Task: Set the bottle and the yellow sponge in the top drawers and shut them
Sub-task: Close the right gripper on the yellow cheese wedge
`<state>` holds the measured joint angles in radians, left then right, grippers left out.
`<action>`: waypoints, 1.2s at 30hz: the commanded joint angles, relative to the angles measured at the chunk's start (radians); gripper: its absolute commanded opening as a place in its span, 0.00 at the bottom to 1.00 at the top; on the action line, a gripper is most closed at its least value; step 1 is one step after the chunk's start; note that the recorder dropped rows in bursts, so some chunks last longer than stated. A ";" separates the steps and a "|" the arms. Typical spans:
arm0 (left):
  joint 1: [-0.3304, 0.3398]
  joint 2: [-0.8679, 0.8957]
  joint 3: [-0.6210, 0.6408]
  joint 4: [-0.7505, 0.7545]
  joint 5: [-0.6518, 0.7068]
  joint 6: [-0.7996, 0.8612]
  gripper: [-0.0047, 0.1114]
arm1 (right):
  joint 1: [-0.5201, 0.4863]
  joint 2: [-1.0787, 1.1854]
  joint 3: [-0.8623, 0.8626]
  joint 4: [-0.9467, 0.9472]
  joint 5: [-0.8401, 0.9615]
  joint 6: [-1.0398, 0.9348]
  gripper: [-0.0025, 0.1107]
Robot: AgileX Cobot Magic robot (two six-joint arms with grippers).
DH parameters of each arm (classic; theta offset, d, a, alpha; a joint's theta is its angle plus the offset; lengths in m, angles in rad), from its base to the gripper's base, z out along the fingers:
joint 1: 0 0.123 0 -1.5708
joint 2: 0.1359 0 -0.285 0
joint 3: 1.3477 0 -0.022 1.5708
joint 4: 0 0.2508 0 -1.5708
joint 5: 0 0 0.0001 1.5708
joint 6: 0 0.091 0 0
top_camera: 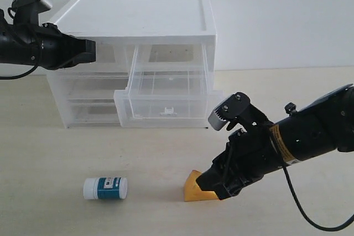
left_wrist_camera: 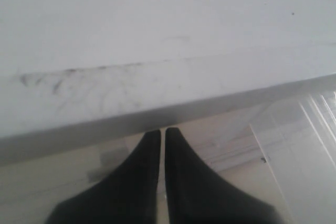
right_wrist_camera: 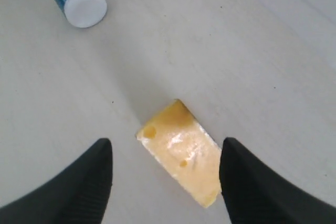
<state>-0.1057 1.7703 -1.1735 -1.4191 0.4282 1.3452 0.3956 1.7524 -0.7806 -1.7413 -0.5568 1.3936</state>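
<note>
Sponge pickup pending. Right fingers (right_wrist_camera: 97,174) are spread wide and low over the counter (top_camera: 50,153), with the yellow sponge (right_wrist_camera: 181,153) between them, not yet pinched. It lies flat by the counter's near edge, right of middle, diagonal to the finger line.

Bottle (top_camera: 105,188) is on its side by the same edge, left of the sponge and well apart from it.

Right top drawer (top_camera: 166,84) is pulled out of the cabinet (top_camera: 138,17); the left top drawer (top_camera: 108,56) looks shut. Left fingers (left_wrist_camera: 149,148) are pressed together, holding nothing, at the cabinet's upper front lip; can't tell if they touch.

Risks: closing on the skewed wedge may catch corners, so it could twist or squirt out. It's soft, so a squeeze could deform it and leave the grip shallow. The drawer hangs far out, so a knock during the drop could tip it.
</note>
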 commanded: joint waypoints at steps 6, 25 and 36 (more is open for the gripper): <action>0.003 0.006 -0.018 -0.020 -0.063 -0.007 0.07 | 0.044 0.055 0.005 -0.003 0.091 -0.070 0.50; 0.003 0.006 -0.018 -0.020 -0.063 -0.007 0.07 | 0.044 0.093 0.005 0.211 0.061 -0.371 0.50; 0.003 0.006 -0.018 -0.020 -0.063 -0.007 0.07 | 0.044 0.157 0.003 0.345 0.036 -0.534 0.50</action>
<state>-0.1057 1.7703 -1.1735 -1.4191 0.4282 1.3452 0.4391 1.9061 -0.7786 -1.4147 -0.5206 0.8869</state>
